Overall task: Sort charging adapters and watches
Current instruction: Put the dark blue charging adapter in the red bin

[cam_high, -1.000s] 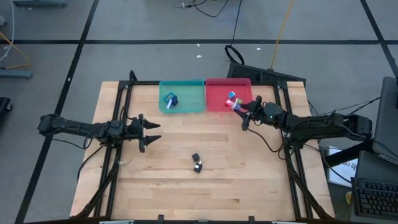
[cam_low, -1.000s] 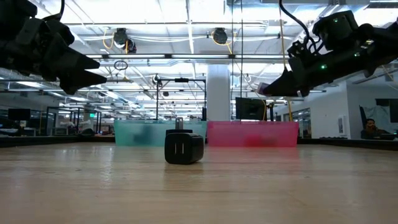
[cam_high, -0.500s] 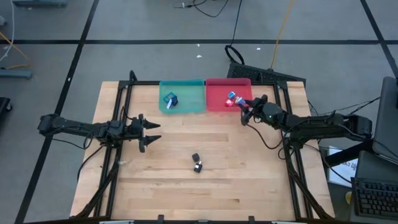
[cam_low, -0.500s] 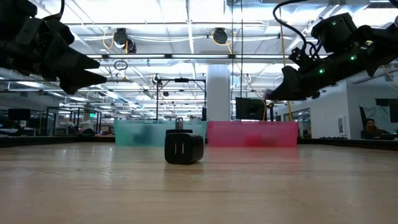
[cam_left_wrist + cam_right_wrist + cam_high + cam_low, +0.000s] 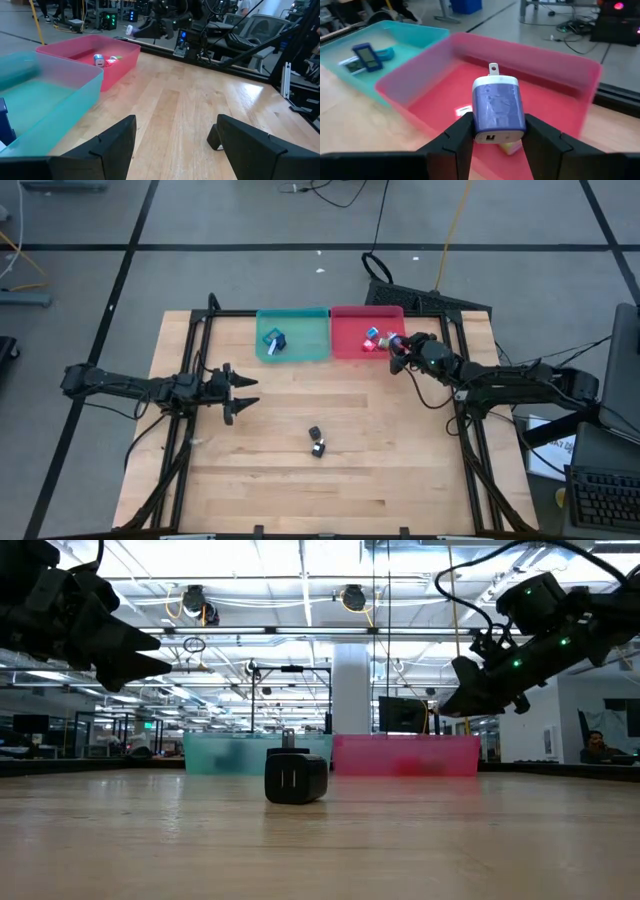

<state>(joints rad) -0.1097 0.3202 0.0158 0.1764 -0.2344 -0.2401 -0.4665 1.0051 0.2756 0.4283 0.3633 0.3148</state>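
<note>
We see two trays side by side at the worktop's (image 5: 400, 470) far edge, watches (image 5: 273, 340) in the left tray (image 5: 293, 356), adapters (image 5: 372, 337) in the right tray (image 5: 345, 352), and two adapters (image 5: 317, 442) lying mid-worktop.

Two trays (image 5: 293, 352), three watches (image 5: 368, 56), several adapters (image 5: 498, 109)

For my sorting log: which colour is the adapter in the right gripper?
Purple adapter; the right wrist view shows it best.
</note>
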